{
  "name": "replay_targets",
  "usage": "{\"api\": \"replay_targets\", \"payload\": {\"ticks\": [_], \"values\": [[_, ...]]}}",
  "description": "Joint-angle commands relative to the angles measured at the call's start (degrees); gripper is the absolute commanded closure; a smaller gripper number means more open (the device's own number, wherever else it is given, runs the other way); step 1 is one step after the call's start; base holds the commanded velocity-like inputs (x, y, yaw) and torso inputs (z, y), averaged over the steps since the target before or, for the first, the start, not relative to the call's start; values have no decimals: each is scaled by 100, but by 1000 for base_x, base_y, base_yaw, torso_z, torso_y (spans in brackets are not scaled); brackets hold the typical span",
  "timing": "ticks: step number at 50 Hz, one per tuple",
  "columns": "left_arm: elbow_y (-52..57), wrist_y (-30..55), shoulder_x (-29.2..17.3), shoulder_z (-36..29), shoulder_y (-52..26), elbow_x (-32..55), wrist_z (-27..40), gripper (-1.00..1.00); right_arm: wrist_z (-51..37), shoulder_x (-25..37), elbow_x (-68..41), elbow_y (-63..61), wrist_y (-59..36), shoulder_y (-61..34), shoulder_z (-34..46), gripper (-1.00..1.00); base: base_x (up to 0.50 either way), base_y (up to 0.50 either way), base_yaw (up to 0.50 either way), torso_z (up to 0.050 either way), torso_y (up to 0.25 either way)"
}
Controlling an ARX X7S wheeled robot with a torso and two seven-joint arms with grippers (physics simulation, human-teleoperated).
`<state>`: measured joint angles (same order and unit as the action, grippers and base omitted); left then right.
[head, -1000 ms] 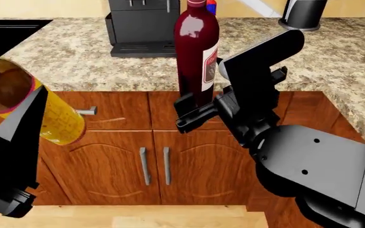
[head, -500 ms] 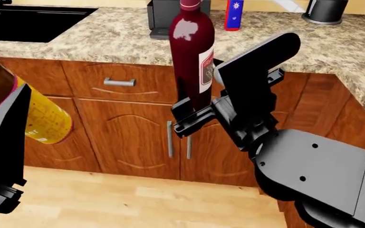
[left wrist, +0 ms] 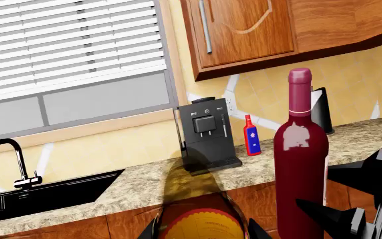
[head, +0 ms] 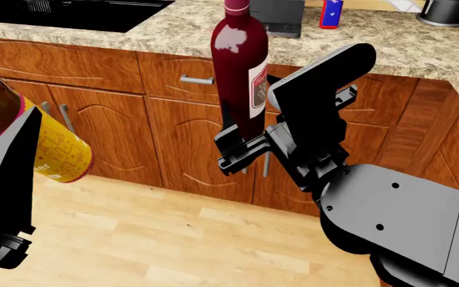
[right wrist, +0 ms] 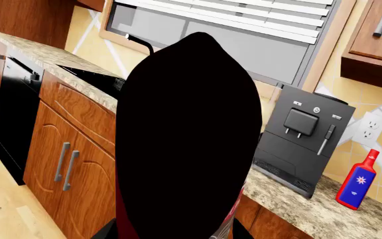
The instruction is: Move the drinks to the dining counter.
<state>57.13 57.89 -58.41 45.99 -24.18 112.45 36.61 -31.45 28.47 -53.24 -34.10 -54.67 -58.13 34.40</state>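
My right gripper [head: 245,146] is shut on the lower body of the tall dark-red wine bottle [head: 241,66], which it holds upright in front of the cabinets. That bottle blocks the middle of the right wrist view as a dark shape [right wrist: 187,139]. At the left, my left gripper [head: 30,128] is shut on the amber beer bottle [head: 50,152] with the yellow label, tilted in mid-air. The red bottle [head: 331,13] with the blue label stands on the brown granite worktop [head: 174,33], beside the coffee machine. The dining counter is out of view.
A black coffee machine [head: 277,15] and a dark sink [head: 78,9] sit on the worktop over orange handled cabinets [head: 174,131]. A dark kettle [head: 449,9] stands at the far right. Light wood floor [head: 174,239] lies below. A faucet [left wrist: 18,159] rises by the sink.
The worktop and cabinets have slid up and to the right in the head view, and more floor shows. Both bottles stay in the grippers, held as before.
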Motion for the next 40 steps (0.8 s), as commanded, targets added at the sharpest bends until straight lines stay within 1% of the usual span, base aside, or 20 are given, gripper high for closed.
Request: {"api": "replay_targets", "payload": {"ticks": [1, 16, 17, 22, 40], "values": [[-37, -20, 13, -34, -119, -62, 52, 100, 73, -3, 166, -4, -6, -48, 10, 100, -418, -99, 406, 10, 0], [1, 146, 144, 209, 4, -31, -14, 100, 89, 22, 161, -26, 28, -16, 49, 100, -400, -112, 420, 0, 0], [0, 163, 159, 240, 18, -27, -26, 100, -29, 49, 412, -36, -43, -83, 208, 100, -379, -124, 430, 0, 0], [6, 225, 219, 322, 59, -33, -52, 100, 19, 25, 259, -23, -14, -45, 132, 100, -330, 388, 0, 2, 0], [-14, 213, 168, 417, 38, 106, 3, 100, 23, 39, 228, -93, -32, -119, 165, 100, -160, 474, 0, 1, 0]]}}
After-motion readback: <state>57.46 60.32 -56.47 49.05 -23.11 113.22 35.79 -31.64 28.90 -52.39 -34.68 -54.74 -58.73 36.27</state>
